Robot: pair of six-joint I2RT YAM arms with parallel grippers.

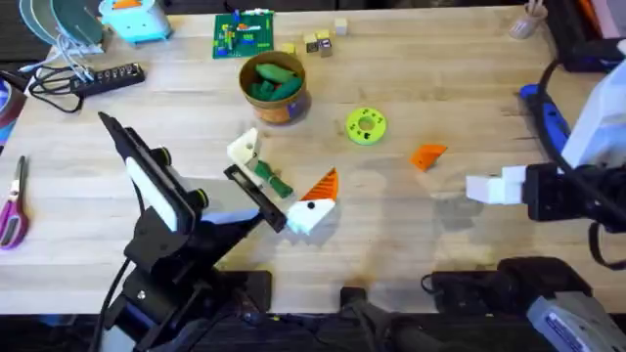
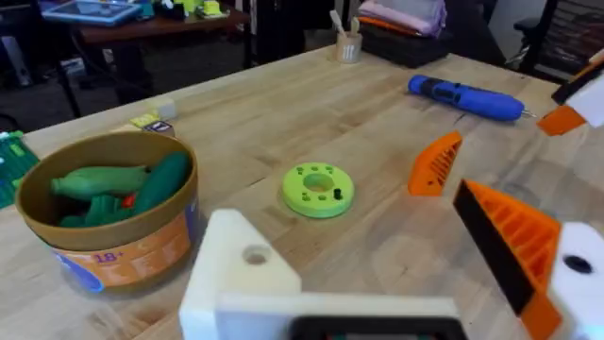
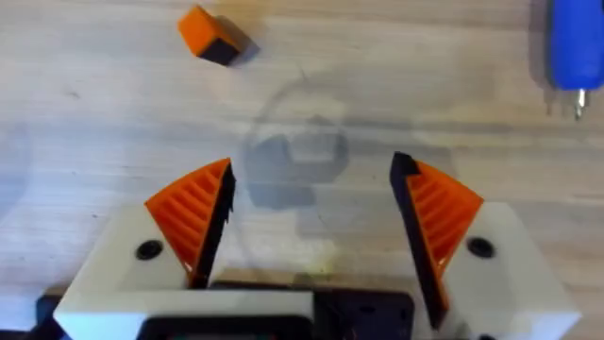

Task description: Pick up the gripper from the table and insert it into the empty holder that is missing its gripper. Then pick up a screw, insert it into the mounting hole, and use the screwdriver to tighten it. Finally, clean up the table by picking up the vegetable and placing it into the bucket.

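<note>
The orange gripper (image 1: pixel 427 154) (image 2: pixel 436 165) (image 3: pixel 209 35) lies on the table right of centre. My left gripper (image 1: pixel 279 181) (image 2: pixel 377 274) is open. One of its fingers is the plain white holder (image 1: pixel 245 149) (image 2: pixel 236 274); the other carries an orange pad. The slim green vegetable (image 1: pixel 268 176) lies on the table below those fingers. Right of the orange piece, my right gripper (image 1: pixel 484 188) (image 3: pixel 311 217) is open over bare wood. The blue screwdriver (image 1: pixel 543 112) (image 2: pixel 467 96) (image 3: pixel 576 38) lies at the far right. The bucket (image 1: pixel 274 108) (image 2: pixel 113 250) holds green toy vegetables. A small black screw stands in the lime-green disc.
A lime-green disc (image 1: pixel 367 125) (image 2: pixel 319 189) sits between bucket and orange piece. At the back are a green circuit board (image 1: pixel 245 34) and small blocks (image 1: pixel 318 41). A power strip (image 1: pixel 108 78) and scissors (image 1: pixel 14 200) lie at the left.
</note>
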